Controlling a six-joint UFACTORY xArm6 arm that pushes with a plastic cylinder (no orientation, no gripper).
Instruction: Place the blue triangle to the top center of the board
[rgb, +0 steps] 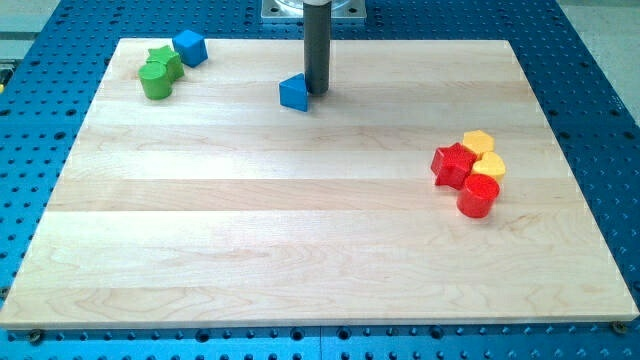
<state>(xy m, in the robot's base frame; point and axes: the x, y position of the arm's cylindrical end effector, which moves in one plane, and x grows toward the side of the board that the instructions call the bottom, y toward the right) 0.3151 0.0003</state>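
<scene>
Wooden board (300, 220): pale, plank-grained, filling most of the frame; rests on a blue perforated table (590, 60) that shows on all sides.

Rod (316, 45): dark, straight, upright, coming down from a grey mount (314, 9) at the top edge, just left of centre. The tip (317, 92) stands on the board in the upper centre. The arm carries no jaws, so nothing is clenched, released or grasped; the rod only meets things by its side or end.

Blue triangle (294, 92): the task's block. It lies in the upper part of the board, slightly left of the frame's centre line, at the tip's left and just beside it. The view cannot settle whether the two touch.

Upper left group, three blocks close together near the board's top left corner:
- Blue cube-like block (189, 47), highest and furthest right of the three.
- Green star (163, 61), below and left of that blue block, just beside it.
- Green cylinder (155, 82), at the star's lower left, pressed against it.

Right group, four blocks bunched at the right side of the board, about mid-height, well apart from the tip:
- Yellow hexagonal block (479, 142), at the top of the group.
- Red star (453, 165), at the group's left.
- Yellow block (489, 165), shape unclear, partly hidden between its neighbours.
- Red cylinder (478, 196), lowest, touching the blocks above it.
</scene>
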